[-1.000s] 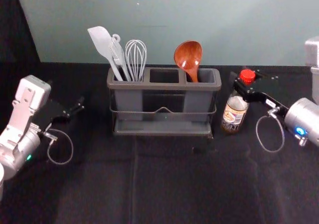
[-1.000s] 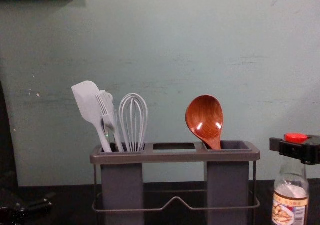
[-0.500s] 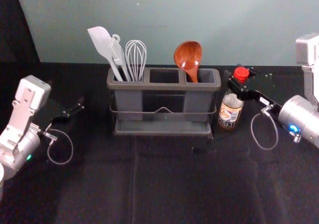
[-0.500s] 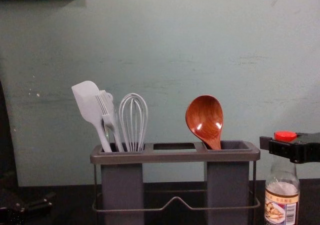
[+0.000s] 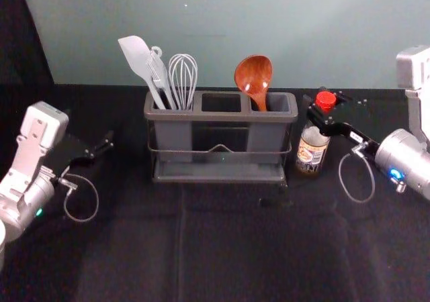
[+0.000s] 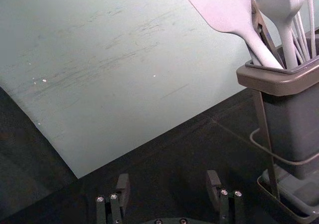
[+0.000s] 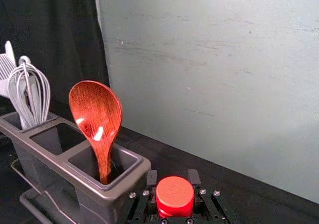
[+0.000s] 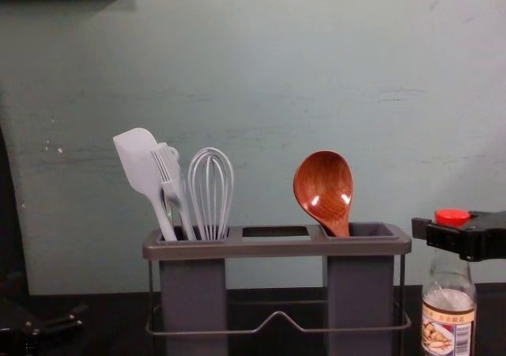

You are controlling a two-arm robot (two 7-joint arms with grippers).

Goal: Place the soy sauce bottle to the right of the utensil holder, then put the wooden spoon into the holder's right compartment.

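Wrist views reveal right claw [image 5: 318, 99] clamping bottle [image 5: 310, 155], left claw [image 5: 103, 145] gaping left of holder [image 5: 220, 117].

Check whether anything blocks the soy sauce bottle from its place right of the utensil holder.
Nothing visible does: the soy sauce bottle is already right of the utensil holder; only the right gripper, holding it near its red cap, pokes a fingertip between them.

With the left gripper [image 5: 103, 146] pointing to twelve o'clock, its fingers [image 6: 122, 186] stand well apart over black cloth [image 6: 164, 157]. At two o'clock is the utensil holder [image 6: 284, 87], with a white spatula [image 6: 219, 10], brush [image 6: 279, 2] and whisk [image 6: 312, 15] standing in it. The wall [image 6: 124, 74] spans twelve; a dark curtain [image 6: 25, 144] hangs at ten.
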